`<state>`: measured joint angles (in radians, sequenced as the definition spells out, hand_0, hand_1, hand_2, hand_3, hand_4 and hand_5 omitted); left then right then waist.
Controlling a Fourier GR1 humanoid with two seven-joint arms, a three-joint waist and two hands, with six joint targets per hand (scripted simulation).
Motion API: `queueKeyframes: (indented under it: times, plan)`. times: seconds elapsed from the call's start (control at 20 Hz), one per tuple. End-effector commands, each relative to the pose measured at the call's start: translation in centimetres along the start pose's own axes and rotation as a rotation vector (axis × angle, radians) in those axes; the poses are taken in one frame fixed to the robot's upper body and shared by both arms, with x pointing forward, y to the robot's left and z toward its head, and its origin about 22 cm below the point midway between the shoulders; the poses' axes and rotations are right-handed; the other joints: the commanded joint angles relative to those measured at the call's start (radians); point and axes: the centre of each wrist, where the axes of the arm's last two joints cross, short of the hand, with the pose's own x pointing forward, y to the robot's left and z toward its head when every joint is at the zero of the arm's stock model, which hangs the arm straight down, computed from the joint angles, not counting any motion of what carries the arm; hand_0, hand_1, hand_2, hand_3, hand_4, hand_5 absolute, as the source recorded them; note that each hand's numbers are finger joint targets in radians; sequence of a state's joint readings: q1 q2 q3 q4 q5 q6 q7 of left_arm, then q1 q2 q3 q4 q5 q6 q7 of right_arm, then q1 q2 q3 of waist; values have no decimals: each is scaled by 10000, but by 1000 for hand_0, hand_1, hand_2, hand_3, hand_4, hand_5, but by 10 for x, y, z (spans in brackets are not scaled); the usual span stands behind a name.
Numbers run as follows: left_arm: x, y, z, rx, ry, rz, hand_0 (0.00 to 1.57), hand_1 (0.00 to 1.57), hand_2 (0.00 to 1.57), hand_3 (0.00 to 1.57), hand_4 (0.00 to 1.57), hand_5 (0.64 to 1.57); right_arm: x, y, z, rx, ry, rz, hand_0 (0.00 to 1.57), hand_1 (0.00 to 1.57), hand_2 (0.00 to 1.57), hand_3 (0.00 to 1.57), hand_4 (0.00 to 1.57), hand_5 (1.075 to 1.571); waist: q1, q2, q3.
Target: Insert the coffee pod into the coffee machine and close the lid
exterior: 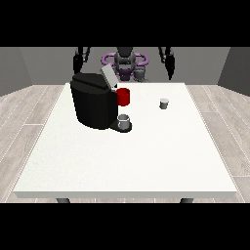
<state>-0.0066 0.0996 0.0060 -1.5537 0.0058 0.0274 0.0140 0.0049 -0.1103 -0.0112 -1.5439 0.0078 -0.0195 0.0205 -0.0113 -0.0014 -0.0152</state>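
Note:
A black coffee machine (93,105) stands on the left half of the white table (127,161). Its grey lid (108,76) is tilted up and open, and a red part (123,96) shows at its right side. A small grey cup (124,121) sits on the machine's base. The coffee pod (164,103), small and grey-white, stands alone on the table to the machine's right. The hand at the view's left (77,62) hangs raised behind the machine, holding nothing. The hand at the view's right (170,66) is raised beyond the table's far edge, fingers straight, well behind the pod.
The robot's torso (125,62) with purple parts stands behind the far edge. Wooden floor surrounds the table. The table's near half is plain white surface.

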Motion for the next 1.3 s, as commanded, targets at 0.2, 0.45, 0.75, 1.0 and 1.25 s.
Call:
queueKeyframes:
  times: [0.2, 0.45, 0.75, 1.0, 1.25]
  plan:
    - [-5, 8, 20, -1157, -833, 596, 0, 0, 0, 0, 304, 1571, -22, -4, 7, -205, 565, -148, 0, 0, 0, 0, 128, 1571, 577, -528, 153]
    - [-33, 25, 34, -1065, -1514, 817, 0, 0, 0, 0, 265, 1571, -16, -1, 11, -1840, -767, -912, 0, 0, 0, 0, 94, 1571, 162, -585, 149]
    - [-9, 57, 14, -1177, -1332, -1678, 0, 0, 0, 0, 0, 1571, -5, -12, 9, -1447, -821, -1080, 0, 0, 0, 0, 169, 1571, -222, -534, 150]
    - [11, 70, -29, -914, -1088, -2185, 0, 0, 0, 0, 0, 1571, 20, 24, -16, -1046, -1620, -1333, 0, 0, 0, 0, 168, 1571, -618, 607, 149]
    - [15, 83, -52, -783, -87, -2189, 0, 0, 0, 0, 0, 1571, 21, 14, -16, -685, -1787, -1157, 0, 0, 0, 0, 233, 1571, -934, 784, 151]
